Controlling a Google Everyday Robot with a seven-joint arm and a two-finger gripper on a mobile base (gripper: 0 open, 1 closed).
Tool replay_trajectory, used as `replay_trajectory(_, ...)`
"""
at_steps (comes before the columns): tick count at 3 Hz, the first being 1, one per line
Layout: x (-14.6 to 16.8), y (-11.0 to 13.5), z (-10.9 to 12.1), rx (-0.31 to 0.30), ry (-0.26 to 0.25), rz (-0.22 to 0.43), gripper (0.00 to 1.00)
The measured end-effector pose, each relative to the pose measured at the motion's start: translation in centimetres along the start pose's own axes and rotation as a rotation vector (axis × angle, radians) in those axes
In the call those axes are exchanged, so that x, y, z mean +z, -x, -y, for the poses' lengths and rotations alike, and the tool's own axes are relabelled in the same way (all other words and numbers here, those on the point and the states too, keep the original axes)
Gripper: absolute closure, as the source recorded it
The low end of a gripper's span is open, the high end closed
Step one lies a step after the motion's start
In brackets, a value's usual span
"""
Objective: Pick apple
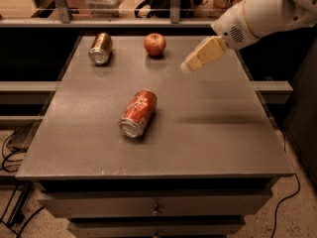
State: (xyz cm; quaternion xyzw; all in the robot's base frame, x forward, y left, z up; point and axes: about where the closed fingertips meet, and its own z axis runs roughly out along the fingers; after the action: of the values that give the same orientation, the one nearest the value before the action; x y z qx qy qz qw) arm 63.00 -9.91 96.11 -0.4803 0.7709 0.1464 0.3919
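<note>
Your gripper (187,66) hovers above the far right part of the table (223,138), hanging from the white arm (267,11) that comes in from the upper right corner of the view. It points down and toward the left of the picture, clear of the table surface and touching nothing. You cannot tell from this angle whether it is open or closed; nothing shows in its grasp.

The apple (155,44) you are after sits on the table just to the picture-left of the gripper tip and a little farther back, near the table's far edge. It rests stem dimple up, red with yellowish patches, apart from the gripper with bare table between them.

Beyond the apple, farther left of the gripper again, a gold-brown can (100,48) lies on its side with its open end toward the camera. It is well apart from the apple.

Nearer the camera than the gripper, and to its left, a red soda can (138,113) lies on its side around the middle of the table, top end facing the front edge. A soft shadow (213,119) falls on the table below the gripper, to the right of that can.
</note>
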Motion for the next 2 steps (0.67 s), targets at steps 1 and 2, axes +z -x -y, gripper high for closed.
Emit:
replay_trajectory(1, 4.02, 0.86, 1.7, 0.067, -0.008, 0.054, 0.0)
replay_trajectory(2, 4.03, 0.86, 1.69, 0.067, -0.008, 0.054, 0.0)
